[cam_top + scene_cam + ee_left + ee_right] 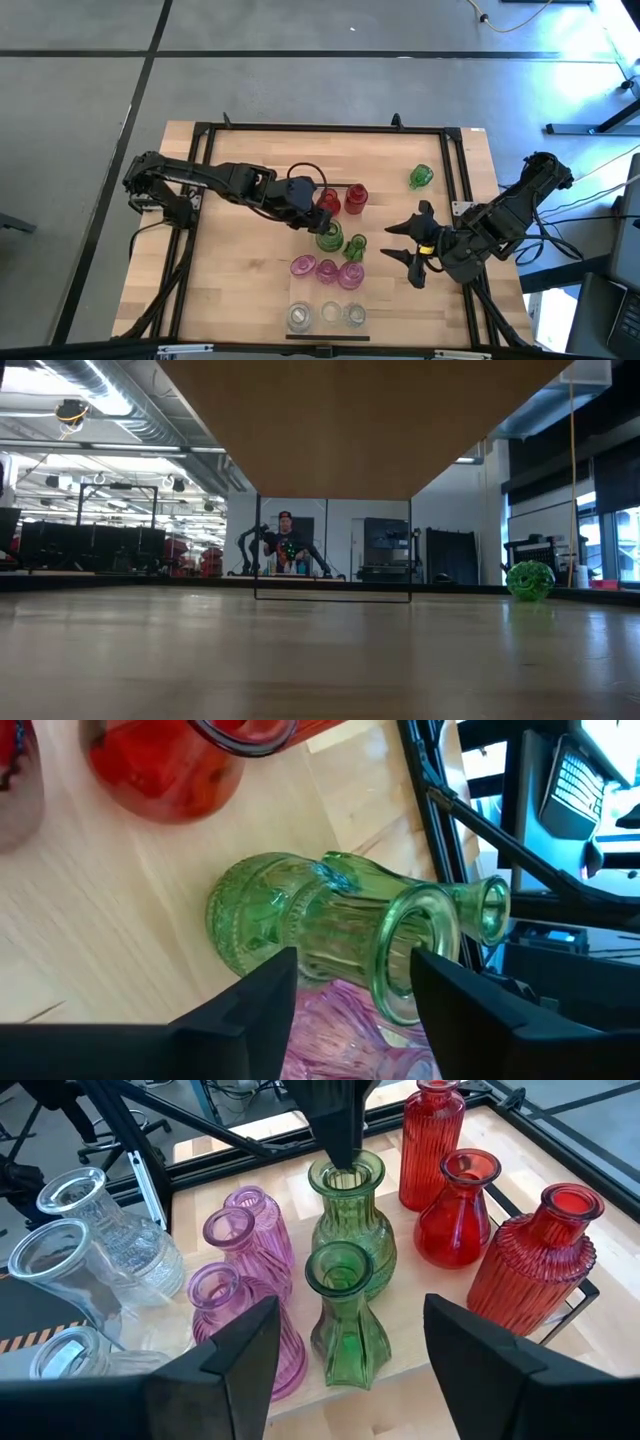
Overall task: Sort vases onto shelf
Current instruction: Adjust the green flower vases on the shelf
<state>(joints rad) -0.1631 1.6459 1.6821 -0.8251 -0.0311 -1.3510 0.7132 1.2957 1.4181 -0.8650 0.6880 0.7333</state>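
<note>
So your left gripper (318, 222) is right down over the neck of a green vase (329, 238) standing in the green row on the shelf (335, 338), jaws straddling the rim in the left wrist view but not pinching it as far as I can tell. In the right wrist view one dark finger (340, 1125) dips straight into that vase's mouth. If you're letting go, I'd spread wide and lift straight up so nothing hooks the rim and tips it.

It's crowded in there. A second green vase (346, 1315) sits just beside it, three red vases (470, 1205) stand right behind, and the pink vases (326, 270) are just in front, so any sideways drift could knock a neighbour. The clear vases (327, 316) sit at the near end, well out of your way.

One more green vase (420, 177) lies off on the tabletop (240, 290) near the far right corner, apart from the rest. That's probably your next pick, and it looks like it's on its side.

Right gripper (408, 252) hovers to the right of the cluster, jaws spread, holding nothing
</note>
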